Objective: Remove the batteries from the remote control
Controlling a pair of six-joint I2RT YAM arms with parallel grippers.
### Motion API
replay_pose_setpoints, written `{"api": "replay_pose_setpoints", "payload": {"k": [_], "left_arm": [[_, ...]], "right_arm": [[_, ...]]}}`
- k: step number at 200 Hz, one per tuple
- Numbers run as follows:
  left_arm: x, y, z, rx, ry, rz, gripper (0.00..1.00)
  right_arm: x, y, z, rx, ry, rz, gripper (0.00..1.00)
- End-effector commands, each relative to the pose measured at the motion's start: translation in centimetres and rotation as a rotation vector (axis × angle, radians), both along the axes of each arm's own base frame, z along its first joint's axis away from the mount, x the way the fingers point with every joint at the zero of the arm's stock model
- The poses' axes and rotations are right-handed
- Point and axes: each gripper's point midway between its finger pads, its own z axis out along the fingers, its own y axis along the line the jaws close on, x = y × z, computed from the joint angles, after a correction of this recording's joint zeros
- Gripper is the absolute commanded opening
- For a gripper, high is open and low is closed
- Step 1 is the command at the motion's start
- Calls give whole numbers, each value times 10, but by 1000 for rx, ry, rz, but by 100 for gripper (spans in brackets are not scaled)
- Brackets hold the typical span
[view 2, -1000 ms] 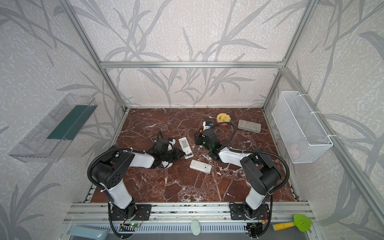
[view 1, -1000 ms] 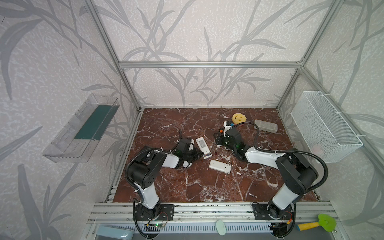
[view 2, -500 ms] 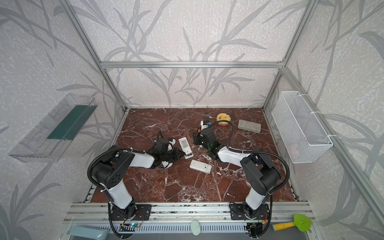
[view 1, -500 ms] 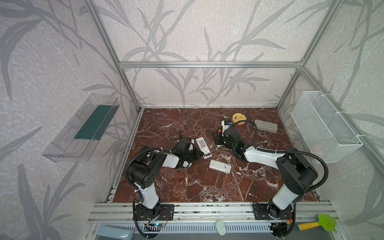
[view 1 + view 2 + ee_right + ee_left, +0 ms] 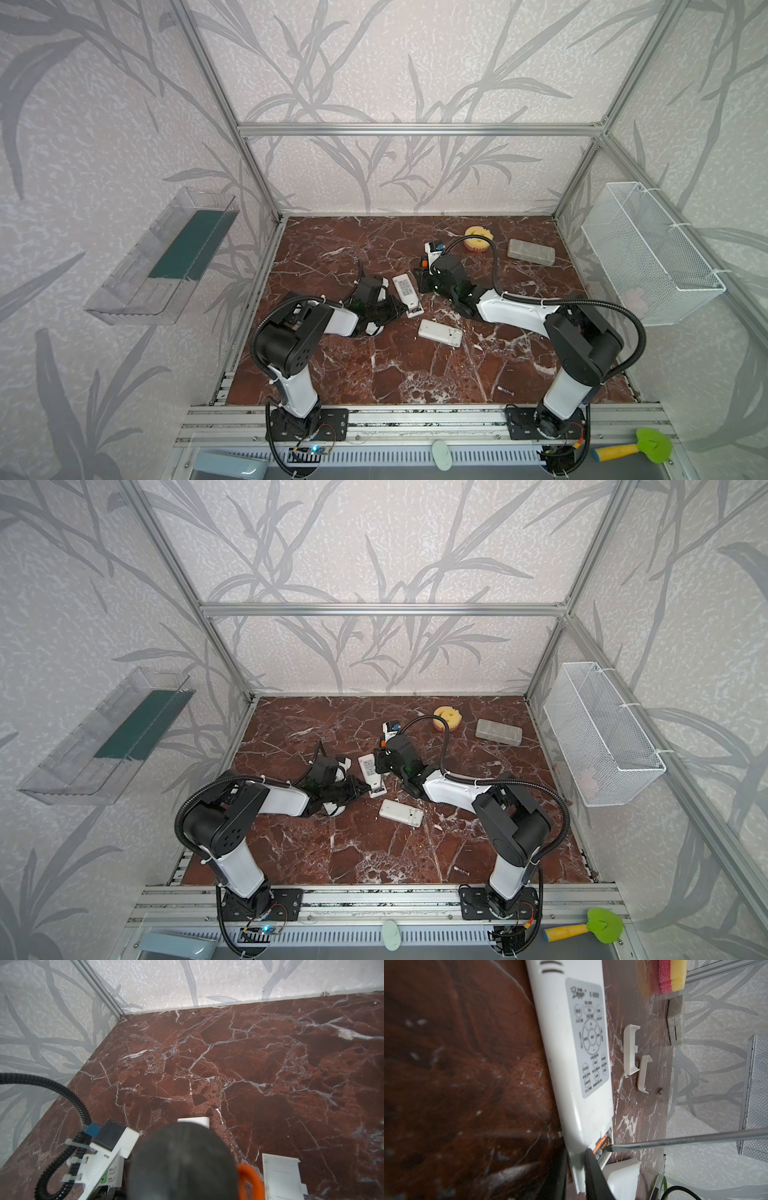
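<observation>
One battery (image 5: 601, 1144) lies exposed just beside the left hand (image 5: 576, 1156), which clamps the remote (image 5: 571, 1053); the right hand (image 5: 424, 282) grips the screwdriver (image 5: 675, 1141), tip against that battery. Pry gently upward, remote held firm.

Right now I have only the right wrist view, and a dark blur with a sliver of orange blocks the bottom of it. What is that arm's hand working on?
Observer: The right hand holds a screwdriver. In the left wrist view, its flat tip sits at the battery in the open compartment of the remote.
Operator: Is the remote braced?
Observer: Yes, the left hand clamps it at the compartment end.
Operator: Any batteries out already?
Observer: In both top views, a small dark cylinder that looks like a loose battery lies near the front edge of the table.
</observation>
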Motion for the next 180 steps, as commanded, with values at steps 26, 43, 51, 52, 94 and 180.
{"api": "replay_pose_setpoints", "payload": {"k": [26, 43, 51, 52, 94, 180], "left_arm": [[-19, 10, -29, 65, 102, 10, 19], [-18, 10, -28, 65, 99, 11, 19], [-18, 11, -28, 67, 101, 12, 19], [-18, 11, -28, 68, 100, 11, 19], [-19, 12, -29, 71, 102, 14, 19], [-20, 12, -29, 67, 104, 15, 19]], "right_arm": [[-12, 10, -17, -241, -41, 60, 0], [-15, 13, -16, -288, -57, 71, 0], [-15, 13, -15, -307, -64, 72, 0], [-15, 12, -15, -309, -65, 72, 0], [-15, 11, -13, -380, -81, 81, 0], [-23, 25, -35, -338, 8, 126, 0]]}}
